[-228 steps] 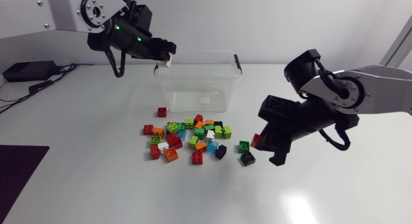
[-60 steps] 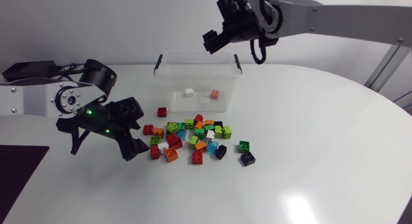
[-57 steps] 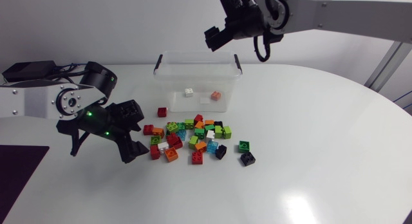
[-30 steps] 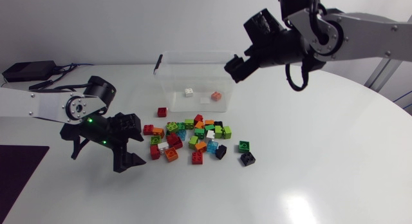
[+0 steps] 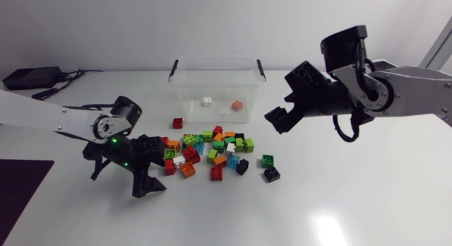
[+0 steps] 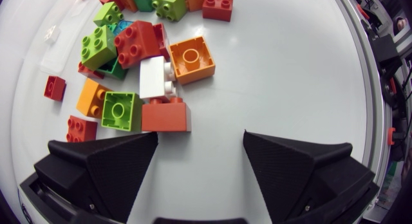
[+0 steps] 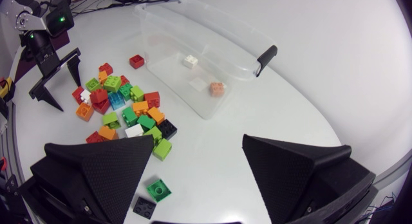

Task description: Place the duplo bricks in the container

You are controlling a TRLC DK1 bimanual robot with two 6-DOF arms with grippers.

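Right tool (image 5: 277,121) now raised beside crosswise container (image 5: 215,60), left tool (image 5: 147,184) nearer studs-up bricks (image 5: 212,150), both agape, empty.

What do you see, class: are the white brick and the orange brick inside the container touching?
Apart. The right wrist view shows bare floor of the container between the white brick and the orange brick.

The left gripper (image 6: 199,139) fills the lower edge of the frame, its two black fingers spread wide over the bare white table (image 6: 283,69). The pile of duplo bricks (image 6: 138,63) lies in the upper left. Nearest is a red brick (image 6: 166,114), just ahead of the left-hand fingertip, with a white brick (image 6: 154,78) and an orange brick (image 6: 191,58) close above it and a green brick (image 6: 119,110) at its left side.
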